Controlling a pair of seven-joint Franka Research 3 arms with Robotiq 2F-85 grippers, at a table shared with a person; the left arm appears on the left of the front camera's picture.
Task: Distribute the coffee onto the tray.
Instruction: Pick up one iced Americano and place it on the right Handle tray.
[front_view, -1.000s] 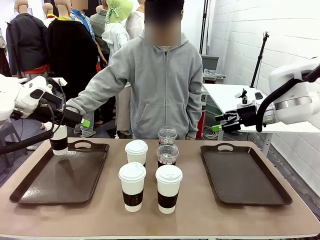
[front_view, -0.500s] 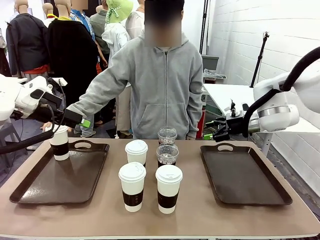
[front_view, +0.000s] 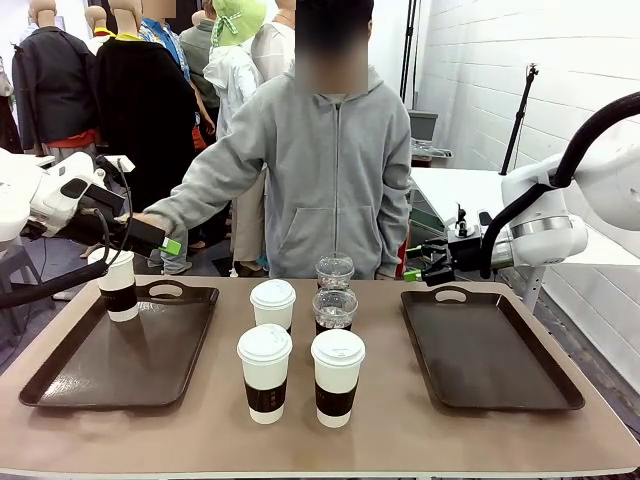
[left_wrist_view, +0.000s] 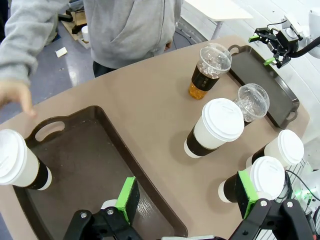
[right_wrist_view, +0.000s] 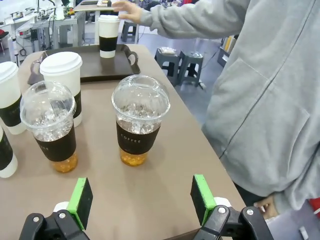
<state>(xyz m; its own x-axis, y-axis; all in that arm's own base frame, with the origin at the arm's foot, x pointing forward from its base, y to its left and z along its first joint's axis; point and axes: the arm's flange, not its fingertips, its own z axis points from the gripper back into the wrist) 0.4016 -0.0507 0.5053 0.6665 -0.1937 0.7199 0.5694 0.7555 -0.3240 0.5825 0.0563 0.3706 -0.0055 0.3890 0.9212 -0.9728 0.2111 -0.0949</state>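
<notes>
Lining up spread right hand (right_wrist_view: 142, 195) on a clear cup (right_wrist_view: 140, 120) on bench (front_view: 400, 430), probably bound for right tray (front_view: 490, 350); hanging spread left hand (left_wrist_view: 187, 195) over left tray (front_view: 150, 370), clear of paper cup (front_view: 120, 288) standing at its far corner.

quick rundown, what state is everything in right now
left tray, holds one paper cup, upright, lidded
right tray, no cup on it
three paper cups, upright, lidded, on the table
two clear cups, upright, dome lids on, on the table
left gripper, open, holding nothing
right gripper, open, holding nothing
</notes>
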